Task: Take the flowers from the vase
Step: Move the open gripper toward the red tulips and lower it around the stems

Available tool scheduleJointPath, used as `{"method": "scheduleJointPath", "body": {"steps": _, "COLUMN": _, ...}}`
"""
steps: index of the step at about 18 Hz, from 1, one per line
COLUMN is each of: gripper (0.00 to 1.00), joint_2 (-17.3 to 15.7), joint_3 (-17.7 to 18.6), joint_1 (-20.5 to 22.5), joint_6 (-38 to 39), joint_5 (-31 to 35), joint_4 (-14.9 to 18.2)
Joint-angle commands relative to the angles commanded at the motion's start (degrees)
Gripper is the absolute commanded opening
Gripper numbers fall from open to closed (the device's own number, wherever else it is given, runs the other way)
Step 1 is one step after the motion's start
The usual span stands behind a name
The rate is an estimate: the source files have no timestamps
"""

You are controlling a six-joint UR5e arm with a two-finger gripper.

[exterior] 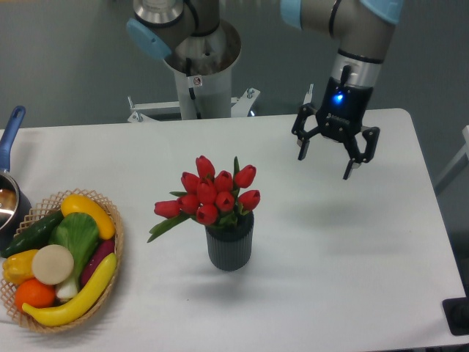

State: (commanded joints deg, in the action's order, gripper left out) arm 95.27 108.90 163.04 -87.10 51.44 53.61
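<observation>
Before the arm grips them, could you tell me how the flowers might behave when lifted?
The flowers look light, and probably stiff enough to rise together. One leaf droops left, so it may flex. The narrow vase could tip if the stems drag.

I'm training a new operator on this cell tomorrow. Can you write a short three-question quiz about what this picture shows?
1. True or false: the claw is shut on the flowers.
2. Where do the flowers stand? A) in the basket B) in the vase C) flat on the table
3. Fill in: seen from the camera, the basket sits at the table's ____ edge.

Key
1. False: the claw is open and empty, apart from the flowers, up and to their right in the picture.
2. B
3. left
</observation>
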Motion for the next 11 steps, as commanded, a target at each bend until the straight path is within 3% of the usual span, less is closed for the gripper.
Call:
{"method": "scheduleJointPath", "body": {"steps": 2, "gripper": 1.00, "joint_2": 0.3, "joint_3": 0.4, "joint_1": -0.6, "joint_6": 0.5, "joint_5": -6.9, "joint_4": 0.1}}
{"method": "scheduleJointPath", "body": {"steps": 4, "gripper": 1.00, "joint_2": 1.0, "joint_3": 1.4, "joint_1": -1.5, "joint_6": 0.3, "joint_5": -9.7, "joint_4": 0.0}}
{"method": "scheduleJointPath", "body": {"steps": 11, "gripper": 1.00, "joint_2": 1.9, "joint_3": 1.6, "joint_1": -5.6, "joint_6": 0.7, "joint_5": -10.2, "joint_4": 0.1}}
